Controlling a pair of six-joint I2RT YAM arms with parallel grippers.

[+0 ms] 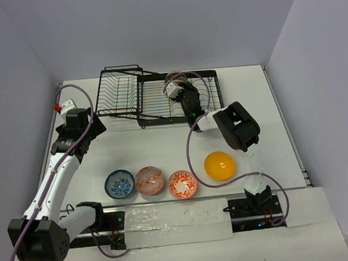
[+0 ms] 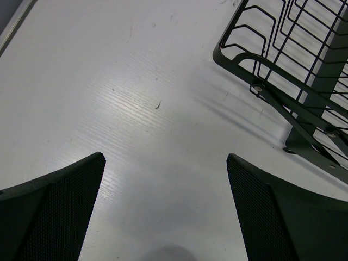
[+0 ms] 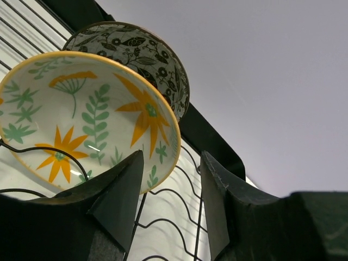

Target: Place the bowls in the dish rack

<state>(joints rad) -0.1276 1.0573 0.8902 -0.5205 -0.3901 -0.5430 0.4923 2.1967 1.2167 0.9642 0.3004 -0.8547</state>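
Up close in the right wrist view, the right gripper point(image 3: 171, 157) has its jaws parted by a narrow gap. The lower rim of the white bowl with green and orange leaves point(image 3: 87, 114) reaches down to the tip of the left finger point(image 3: 122, 196), while the right finger point(image 3: 223, 206) stands clear of the rim, so nothing is clamped. That bowl stands on edge among the curved wires of the dish rack point(image 1: 154, 101), its inside facing the camera. Just behind it, toward 1 o'clock, the grey-black patterned bowl point(image 3: 141, 51) also stands on edge, very close to the white one; whether the two touch cannot be told.

The left gripper point(image 2: 166, 157) is spread wide and holds nothing. It hangs over bare table point(image 1: 163, 143), with a corner of the rack at 1 o'clock in its own view.

From above, the rack lies along the far side of the table at 12 o'clock, its tilted basket section point(image 1: 119, 92) at the left end. Four bowls sit upright on the table toward 6 o'clock: the blue patterned bowl point(image 1: 119, 184), the pink-red patterned bowl point(image 1: 149, 180) and the orange-red floral bowl point(image 1: 182, 183) in a close row, and the plain orange-yellow bowl point(image 1: 219, 165) at 3 o'clock of them, a little apart.
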